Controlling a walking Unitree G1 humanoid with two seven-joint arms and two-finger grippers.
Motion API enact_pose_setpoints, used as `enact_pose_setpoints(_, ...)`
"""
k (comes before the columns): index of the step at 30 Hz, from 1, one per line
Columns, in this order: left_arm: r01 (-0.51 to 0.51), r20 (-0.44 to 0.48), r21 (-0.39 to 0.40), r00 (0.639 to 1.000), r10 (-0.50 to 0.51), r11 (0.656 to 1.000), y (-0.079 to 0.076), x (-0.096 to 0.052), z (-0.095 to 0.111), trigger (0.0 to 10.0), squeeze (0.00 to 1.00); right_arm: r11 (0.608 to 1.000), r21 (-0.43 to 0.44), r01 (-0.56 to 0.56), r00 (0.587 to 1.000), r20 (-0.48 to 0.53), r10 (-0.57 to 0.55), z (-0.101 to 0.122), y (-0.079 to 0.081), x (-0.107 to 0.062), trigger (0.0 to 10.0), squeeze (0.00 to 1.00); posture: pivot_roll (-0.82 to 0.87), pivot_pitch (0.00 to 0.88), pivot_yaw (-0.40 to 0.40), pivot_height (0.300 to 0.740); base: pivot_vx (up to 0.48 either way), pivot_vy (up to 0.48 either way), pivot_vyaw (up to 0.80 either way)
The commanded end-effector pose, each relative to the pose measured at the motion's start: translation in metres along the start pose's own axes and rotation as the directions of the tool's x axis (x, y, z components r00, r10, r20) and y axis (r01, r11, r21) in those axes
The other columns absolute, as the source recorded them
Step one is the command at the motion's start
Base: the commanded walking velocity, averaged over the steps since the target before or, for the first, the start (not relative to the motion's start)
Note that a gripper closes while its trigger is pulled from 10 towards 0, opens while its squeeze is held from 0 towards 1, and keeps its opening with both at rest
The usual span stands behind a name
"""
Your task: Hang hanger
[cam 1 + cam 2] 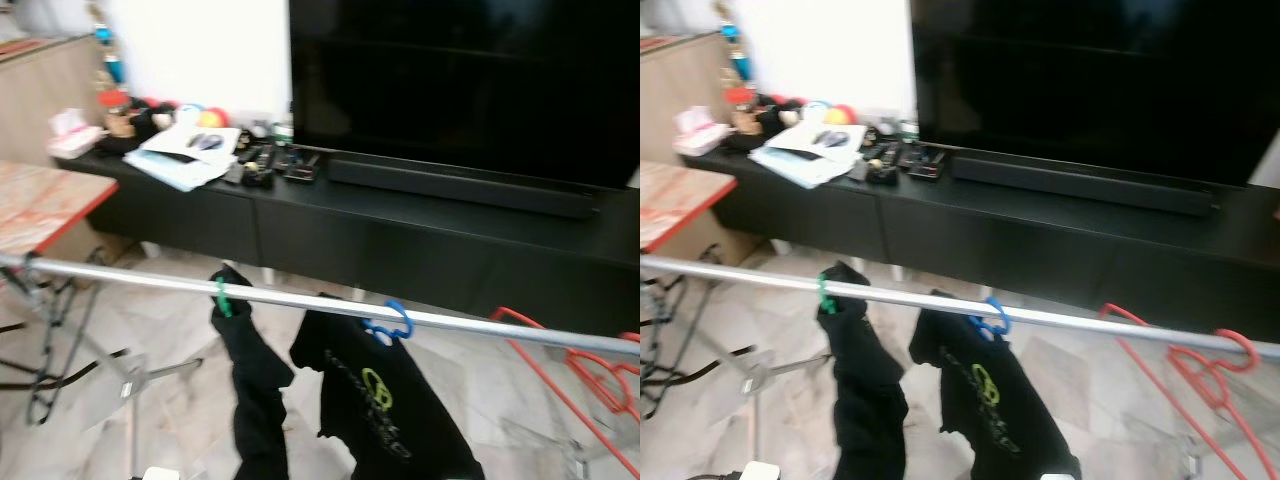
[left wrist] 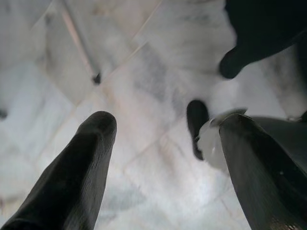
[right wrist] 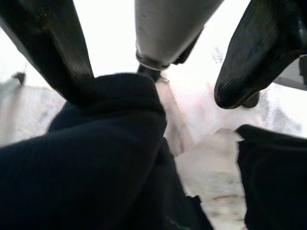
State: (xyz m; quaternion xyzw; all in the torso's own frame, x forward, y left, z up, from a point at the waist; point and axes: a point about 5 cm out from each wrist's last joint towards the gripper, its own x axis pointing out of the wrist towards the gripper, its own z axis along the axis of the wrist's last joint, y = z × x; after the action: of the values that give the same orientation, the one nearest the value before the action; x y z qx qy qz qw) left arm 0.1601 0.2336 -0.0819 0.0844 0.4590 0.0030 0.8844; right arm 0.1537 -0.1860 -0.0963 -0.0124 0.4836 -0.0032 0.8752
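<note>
Two black garments (image 1: 385, 400) on silver rail (image 1: 150, 277)

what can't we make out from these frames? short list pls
- Red hangers, head views: lower parts cut off by the right and bottom edges.
- Black shirt on the blue hanger: hem cut off by the bottom edge; its print is blurred.
- Clutter on the TV console: too small and blurred to identify.
- Right gripper: dark cloth blocks what lies beyond.
</note>
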Motion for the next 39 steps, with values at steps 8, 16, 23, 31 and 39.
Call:
enact_pose_setpoints(8, 0.0, -0.029, 0.007, 1.0, 0.0, 1.0, -0.006, 0.0, -0.007, 10.0, 0.0, 1.0, 0.003, 0.002, 1.0, -0.009, -0.002, -0.002, 0.001, 0.0, 10.0, 0.0, -0.05, 0.0, 0.033, 0.74, 0.0, 0.0, 0.8)
enact_pose_setpoints(16, -0.003, -0.028, 0.015, 1.0, 0.003, 1.0, -0.01, 0.001, -0.006, 10.0, 0.0, 1.0, -0.004, 0.009, 1.0, -0.015, -0.009, -0.002, 0.0, 0.0, 10.0, 0.0, -0.05, 0.0, 0.023, 0.74, 0.0, 0.0, 0.8)
enact_pose_setpoints(23, -0.004, -0.025, -0.006, 1.0, 0.004, 1.0, -0.011, 0.001, -0.006, 10.0, 0.0, 1.0, 0.023, 0.015, 1.0, -0.019, -0.015, -0.002, -0.001, 0.0, 10.0, 0.0, -0.04, 0.009, 0.017, 0.74, 0.0, 0.0, 0.32)
enact_pose_setpoints(31, 0.005, -0.045, -0.022, 0.999, -0.006, 1.0, -0.014, 0.0, -0.011, 10.0, 0.0, 1.0, 0.014, 0.015, 1.0, -0.023, -0.014, -0.001, 0.0, 0.0, 10.0, 0.0, -0.04, 0.015, 0.016, 0.74, 0.0, 0.0, 0.0)
enact_pose_setpoints(39, 0.014, -0.061, -0.026, 0.998, -0.015, 1.0, -0.016, 0.0, -0.015, 10.0, 0.0, 1.0, 0.015, 0.025, 0.999, -0.025, -0.025, -0.001, -0.001, 0.0, 10.0, 0.0, -0.03, 0.02, 0.017, 0.74, 0.0, 0.204, 0.0)
